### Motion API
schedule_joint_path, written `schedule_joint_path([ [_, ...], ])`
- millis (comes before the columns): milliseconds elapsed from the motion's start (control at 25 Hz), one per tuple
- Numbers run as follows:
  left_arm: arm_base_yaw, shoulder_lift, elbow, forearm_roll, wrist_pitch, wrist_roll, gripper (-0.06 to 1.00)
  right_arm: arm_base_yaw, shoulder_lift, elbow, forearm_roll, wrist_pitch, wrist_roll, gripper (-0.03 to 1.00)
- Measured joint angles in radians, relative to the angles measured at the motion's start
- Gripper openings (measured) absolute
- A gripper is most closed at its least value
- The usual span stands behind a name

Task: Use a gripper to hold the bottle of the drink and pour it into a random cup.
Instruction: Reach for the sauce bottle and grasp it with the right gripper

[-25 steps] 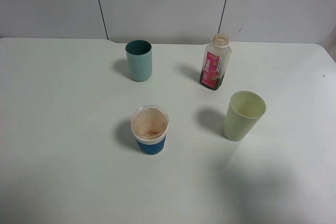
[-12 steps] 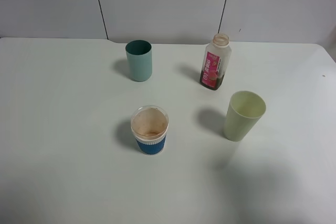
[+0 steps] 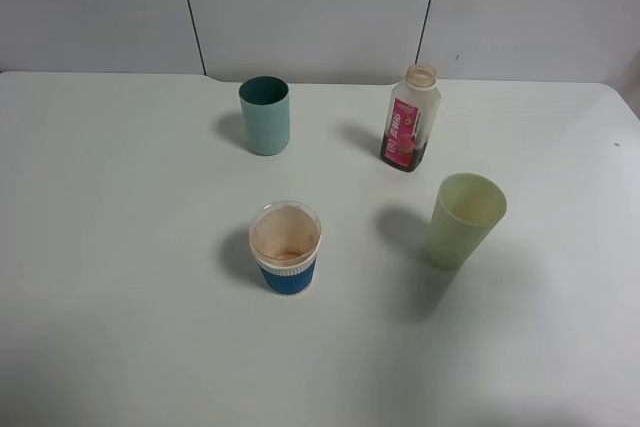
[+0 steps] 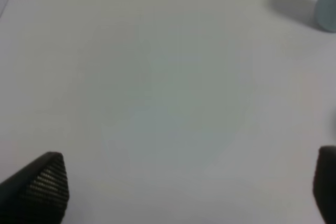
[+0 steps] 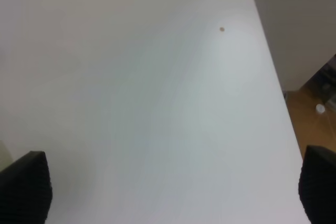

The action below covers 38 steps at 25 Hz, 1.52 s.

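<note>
The bottle (image 3: 409, 118) stands upright at the back right of the white table (image 3: 120, 247), capless, with a pink-red label and dark drink at its bottom. The white paper cup (image 3: 285, 247) with a blue band and brown-stained inside stands near the middle front. Neither arm shows in the exterior high view. In the left wrist view the left gripper (image 4: 184, 187) is open and empty over bare table. In the right wrist view the right gripper (image 5: 173, 187) is open and empty near the table's right edge.
A teal cup (image 3: 265, 115) stands at the back, left of the bottle; its edge shows in the left wrist view (image 4: 328, 3). A taller pale green cup (image 3: 464, 219) stands at the right. The table's right edge (image 5: 268, 61) drops to a wood floor (image 5: 315, 108).
A soft shadow at the front right of the table has shifted and faded. The bottle and cups have not moved.
</note>
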Motion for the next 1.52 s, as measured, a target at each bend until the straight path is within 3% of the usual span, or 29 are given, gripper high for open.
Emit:
schedule_joint_path([
  [520, 0.0, 0.0, 0.0, 0.0, 0.0, 0.0, 0.93, 0.0, 0.443, 0.0, -0.047, -0.366, 0.001, 0.93],
  [720, 0.0, 0.0, 0.0, 0.0, 0.0, 0.0, 0.93, 0.0, 0.569, 0.0, -0.144, -0.489, 0.121, 0.93],
  [880, 0.0, 0.0, 0.0, 0.0, 0.0, 0.0, 0.93, 0.008, 0.667, 0.0, -0.299, -0.571, 0.322, 0.92],
  [1160, 0.0, 0.0, 0.0, 0.0, 0.0, 0.0, 0.93, 0.081, 0.757, 0.019, -0.763, -0.67, 0.749, 0.92],
  [1400, 0.0, 0.0, 0.0, 0.0, 0.0, 0.0, 0.93, 0.088, 0.792, 0.089, -1.158, -0.896, 1.059, 0.92],
  [1520, 0.0, 0.0, 0.0, 0.0, 0.0, 0.0, 0.93, 0.055, 0.835, 0.092, -1.261, -0.976, 1.131, 0.92],
])
